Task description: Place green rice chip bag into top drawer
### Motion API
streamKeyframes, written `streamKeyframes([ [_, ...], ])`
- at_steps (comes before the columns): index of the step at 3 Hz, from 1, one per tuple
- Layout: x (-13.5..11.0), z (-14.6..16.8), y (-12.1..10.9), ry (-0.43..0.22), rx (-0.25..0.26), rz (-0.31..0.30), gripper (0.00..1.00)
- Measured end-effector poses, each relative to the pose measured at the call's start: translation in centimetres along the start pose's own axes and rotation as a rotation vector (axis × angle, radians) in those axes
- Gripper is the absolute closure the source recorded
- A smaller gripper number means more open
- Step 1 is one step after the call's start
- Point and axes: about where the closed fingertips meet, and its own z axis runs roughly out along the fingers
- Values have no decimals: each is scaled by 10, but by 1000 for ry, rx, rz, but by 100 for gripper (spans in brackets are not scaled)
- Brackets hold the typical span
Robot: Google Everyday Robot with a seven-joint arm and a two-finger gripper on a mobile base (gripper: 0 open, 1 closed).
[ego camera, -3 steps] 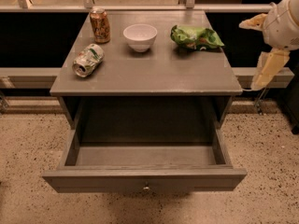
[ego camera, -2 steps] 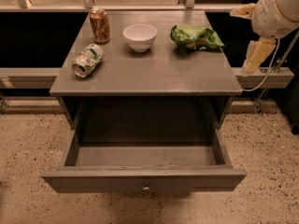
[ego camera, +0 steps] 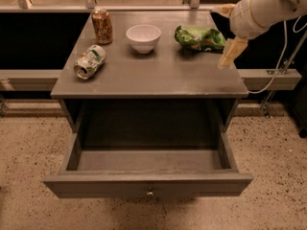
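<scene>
The green rice chip bag lies crumpled at the back right of the grey tabletop. The top drawer stands pulled out below the tabletop, its inside bare, with a small round knob on its front panel. My gripper hangs at the table's right edge, just right of the bag and apart from it. It is open and empty, with one cream finger high and the other low.
A white bowl stands left of the bag. An upright brown can is at the back left. A dented green-and-white can lies on its side near the left edge. A cable runs on the right.
My arm has moved left, bringing the open gripper from beyond the table's right edge to just beside the bag. Nothing on the table has moved.
</scene>
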Motion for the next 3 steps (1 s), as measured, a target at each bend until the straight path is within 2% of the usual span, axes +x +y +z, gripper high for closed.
streamKeyframes([
  [1,-12,40,-3,-53,24,5,13],
  [2,-17,68,-12,-78,55,17,24],
  [3,-12,86,-24,-69,86,23,22],
])
